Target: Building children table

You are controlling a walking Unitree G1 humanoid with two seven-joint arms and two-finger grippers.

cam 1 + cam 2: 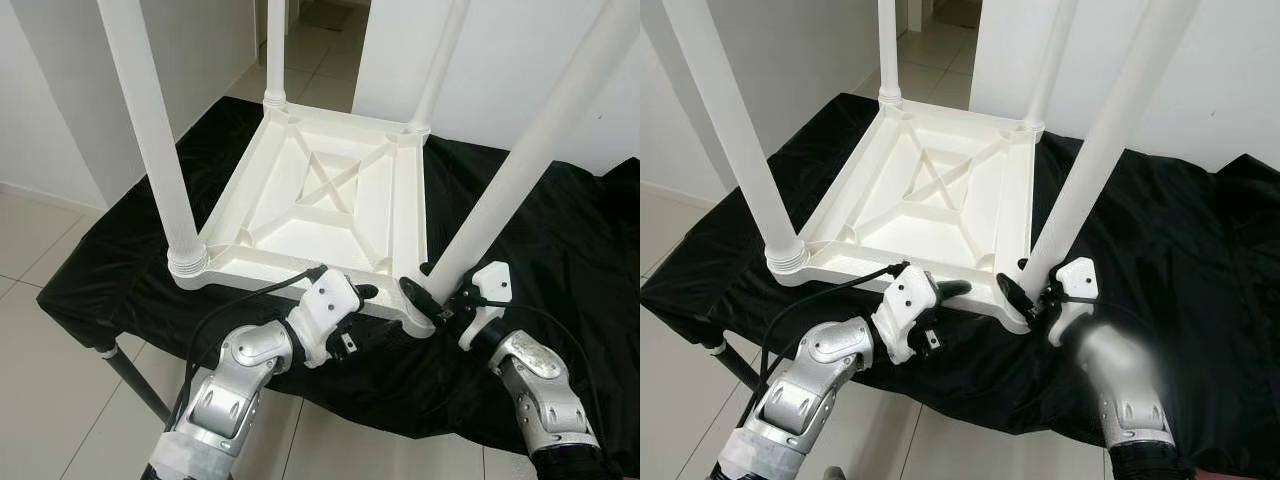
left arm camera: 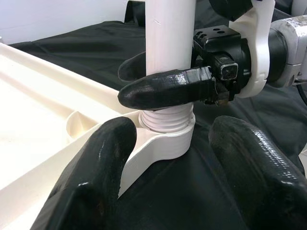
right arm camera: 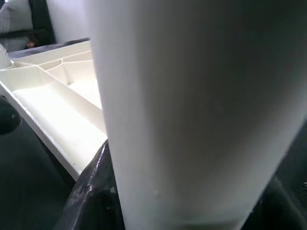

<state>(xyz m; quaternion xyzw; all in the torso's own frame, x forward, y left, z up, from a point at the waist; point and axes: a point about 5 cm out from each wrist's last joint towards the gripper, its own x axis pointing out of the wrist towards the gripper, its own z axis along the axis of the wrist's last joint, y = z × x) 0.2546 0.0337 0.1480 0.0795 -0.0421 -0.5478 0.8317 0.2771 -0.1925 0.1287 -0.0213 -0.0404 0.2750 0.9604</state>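
On the desk [image 1: 135, 375], on the black cloth [image 1: 560, 250], from the head views: lies upside down, the white table top [image 1: 320, 200], ribs up, its near corner close to the front edge of the desk. Counted: one table top, four white legs standing in its corners, near-left [image 1: 150, 130], far-left [image 1: 275, 50], far-right [image 1: 440, 60] and near-right leg [image 1: 530, 150]; two grippers. Clamps the near-right leg at its base, the right gripper [image 1: 432, 298]. Hovers just beside the front rim, the left gripper [image 1: 362, 296], holding nothing.

From the left wrist: own fingers [image 2: 96, 163] spread apart around the corner socket [image 2: 168, 143], not touching it. Above the socket, some rings of thread [image 2: 168, 120] exposed, so probably not screwed fully home. Wrapped around the leg just over the thread, both right fingers [image 2: 163, 88].

From the right wrist: very close to the leg [image 3: 192, 110], table top [image 3: 57, 105] behind.

Possible trouble: turning with the table top not braced could drag it over the smooth cloth and off the near edge. Tilting the leg while turning could cross the thread and jam it.
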